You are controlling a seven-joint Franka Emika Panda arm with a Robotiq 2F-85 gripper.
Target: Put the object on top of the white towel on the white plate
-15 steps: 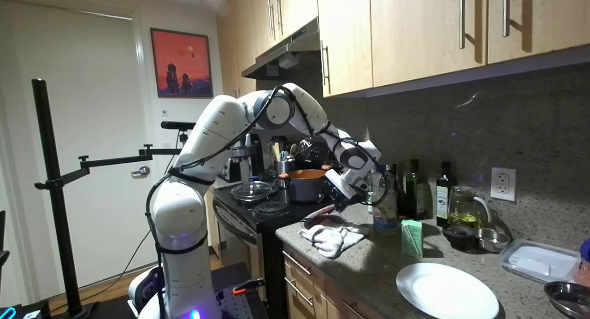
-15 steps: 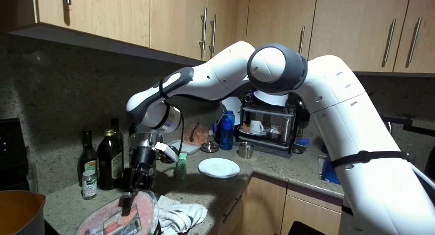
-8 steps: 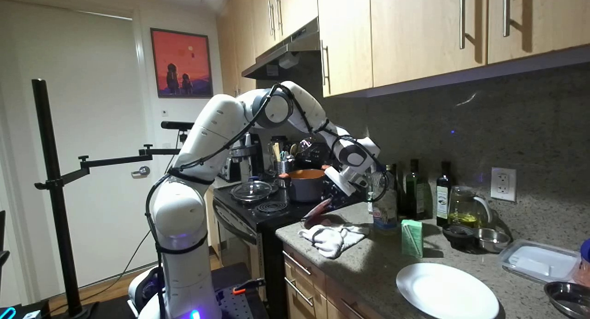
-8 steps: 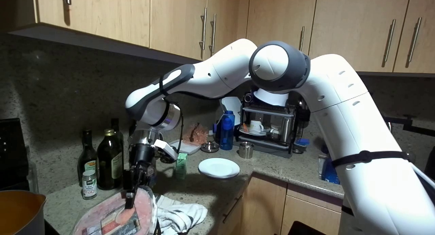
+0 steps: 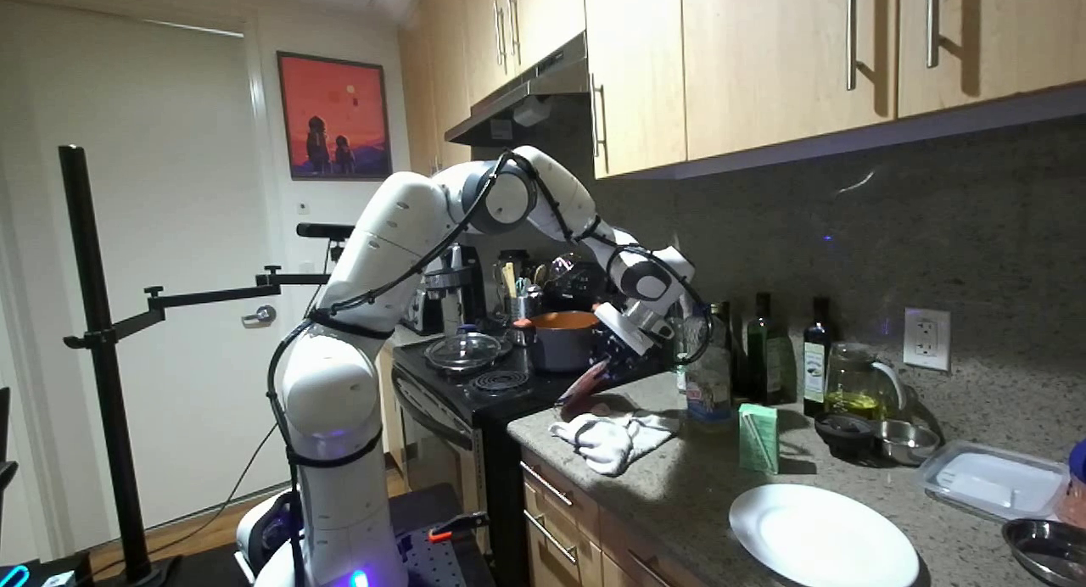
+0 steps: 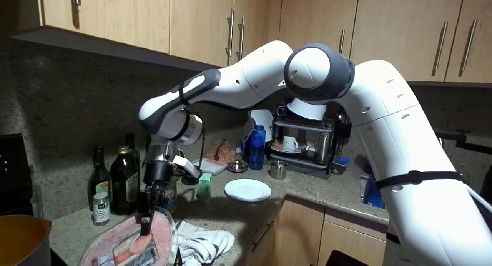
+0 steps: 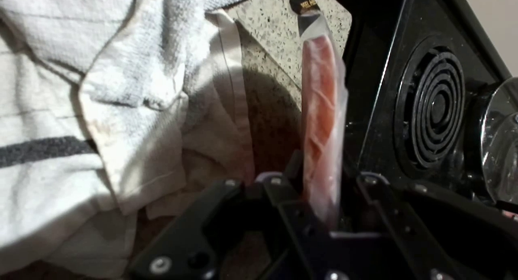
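Note:
A flat clear-plastic package of pink sliced meat (image 6: 128,245) is gripped at its upper edge by my gripper (image 7: 323,166), with one finger on each face. It stands tilted, that edge raised, beside the white towel (image 6: 207,243). Whether its lower end touches the counter, I cannot tell. In the wrist view the package (image 7: 319,110) is seen edge-on between the jaws, the striped, crumpled towel (image 7: 133,61) lying left of it. The white plate (image 5: 823,532) holds nothing and rests farther along the counter, well away from the gripper (image 6: 148,221).
A green carton (image 5: 758,438) stands between towel and plate, near the wall. Oil bottles (image 6: 123,181), a spice jar (image 6: 101,209) and a large clear bottle (image 5: 707,375) are close to the arm. The pot (image 5: 564,341) sits on the stove beside the package.
My gripper has shut on the package and moved slightly up and back toward the stove. The package's held edge has risen, so it leans more steeply. Towel and plate have stayed put.

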